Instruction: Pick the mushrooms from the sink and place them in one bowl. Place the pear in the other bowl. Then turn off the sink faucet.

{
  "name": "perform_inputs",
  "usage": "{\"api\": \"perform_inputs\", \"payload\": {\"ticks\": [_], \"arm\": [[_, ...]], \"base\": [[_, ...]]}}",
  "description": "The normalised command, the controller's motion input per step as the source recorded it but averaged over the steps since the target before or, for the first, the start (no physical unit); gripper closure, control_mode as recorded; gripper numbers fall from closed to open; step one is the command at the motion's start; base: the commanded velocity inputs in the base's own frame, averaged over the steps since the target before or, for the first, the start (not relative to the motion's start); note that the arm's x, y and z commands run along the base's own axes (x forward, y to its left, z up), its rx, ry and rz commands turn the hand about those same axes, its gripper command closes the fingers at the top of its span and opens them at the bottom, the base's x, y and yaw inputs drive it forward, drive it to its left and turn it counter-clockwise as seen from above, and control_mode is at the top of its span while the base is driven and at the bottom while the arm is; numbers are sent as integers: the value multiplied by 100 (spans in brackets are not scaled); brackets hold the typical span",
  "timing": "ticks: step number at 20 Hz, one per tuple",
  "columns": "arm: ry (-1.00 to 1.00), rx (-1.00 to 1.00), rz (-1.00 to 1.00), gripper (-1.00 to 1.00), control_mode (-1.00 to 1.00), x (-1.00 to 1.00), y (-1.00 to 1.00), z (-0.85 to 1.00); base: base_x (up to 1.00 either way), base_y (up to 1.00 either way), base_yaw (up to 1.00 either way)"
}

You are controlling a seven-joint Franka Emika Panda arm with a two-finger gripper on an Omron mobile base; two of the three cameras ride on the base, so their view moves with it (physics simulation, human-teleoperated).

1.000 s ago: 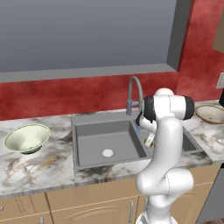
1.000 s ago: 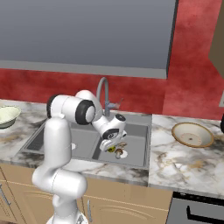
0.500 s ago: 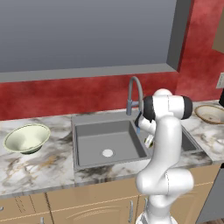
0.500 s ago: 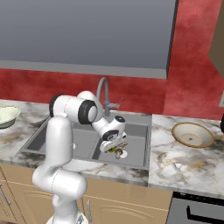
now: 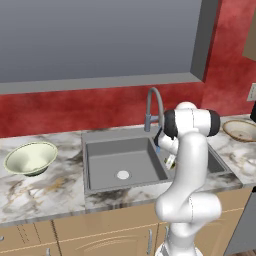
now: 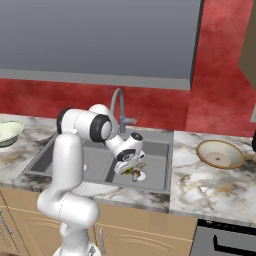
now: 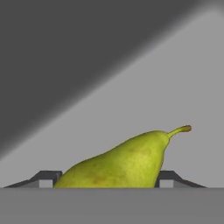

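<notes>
The yellow-green pear (image 7: 127, 162) lies on the grey floor of the sink (image 6: 156, 150), in its right basin. My gripper (image 7: 109, 178) reaches down over it, one fingertip (image 7: 47, 177) against each end, so the jaws are shut on the pear. From the right base view the gripper (image 6: 131, 169) hangs low in that basin with the pear (image 6: 135, 173) beneath it and a brown-capped mushroom (image 6: 142, 176) just beside. The faucet (image 6: 119, 111) arches behind the hand. The pale green-white bowl (image 5: 30, 158) sits far left on the counter, the tan-rimmed bowl (image 6: 220, 154) far right.
The sink's divider wall (image 5: 156, 159) runs close to the left of the hand. Marble counter (image 6: 200, 185) surrounds the sink, with a red wall behind. A dark stove edge (image 6: 225, 240) shows at the lower right.
The jaws have narrowed from wide open onto the pear. The arm and the rest of the scene have barely shifted.
</notes>
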Motion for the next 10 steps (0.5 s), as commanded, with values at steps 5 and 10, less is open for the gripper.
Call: {"api": "perform_inputs", "payload": {"ticks": [5, 10], "arm": [[-4, 0, -1, 100, -100, -17, 0, 8], [-7, 0, -2, 100, -100, -15, 0, 53]], "base": [[0, 0, 0], [0, 0, 0]]}}
